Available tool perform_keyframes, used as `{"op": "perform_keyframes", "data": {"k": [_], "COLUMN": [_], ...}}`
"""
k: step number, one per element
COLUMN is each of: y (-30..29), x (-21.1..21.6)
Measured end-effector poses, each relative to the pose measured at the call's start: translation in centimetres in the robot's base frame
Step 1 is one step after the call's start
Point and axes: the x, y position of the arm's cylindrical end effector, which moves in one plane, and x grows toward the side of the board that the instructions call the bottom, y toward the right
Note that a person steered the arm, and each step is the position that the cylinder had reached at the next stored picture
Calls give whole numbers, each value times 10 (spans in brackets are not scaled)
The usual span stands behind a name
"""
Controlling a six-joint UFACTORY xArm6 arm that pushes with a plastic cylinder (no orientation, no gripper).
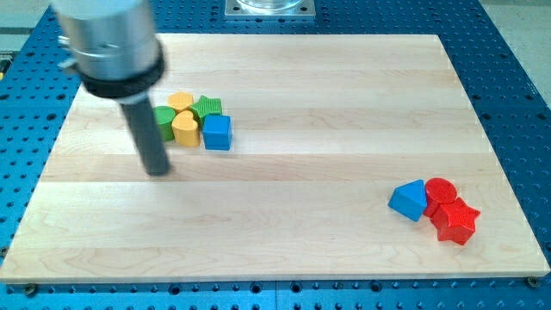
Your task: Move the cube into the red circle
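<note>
My tip [157,170] left of blue cube [217,133]

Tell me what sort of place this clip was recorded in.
Likely a robotics lab bench: a wooden board lies on a blue perforated metal table, small coloured blocks such as the blue cube sit on it, and my tip rests left of them.

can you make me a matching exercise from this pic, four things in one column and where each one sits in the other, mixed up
Things:
1. blue cube
2. red star
3. my tip
4. blue triangle block

Places:
A. left edge of the group at the view's right
B. bare wood, just left of and below the group at the view's left
C. right edge of the group at the view's left
D. lowest block at the view's right

Pairs: 1-C, 2-D, 3-B, 4-A
</note>
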Motion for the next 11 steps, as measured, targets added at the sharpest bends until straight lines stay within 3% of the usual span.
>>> {"op": "perform_keyframes", "data": {"k": [1,3,4,5,7,10,11], "y": [-25,55,83,71,139,302,315], "x": [-43,-67,-65,-62,-23,1,11]}}
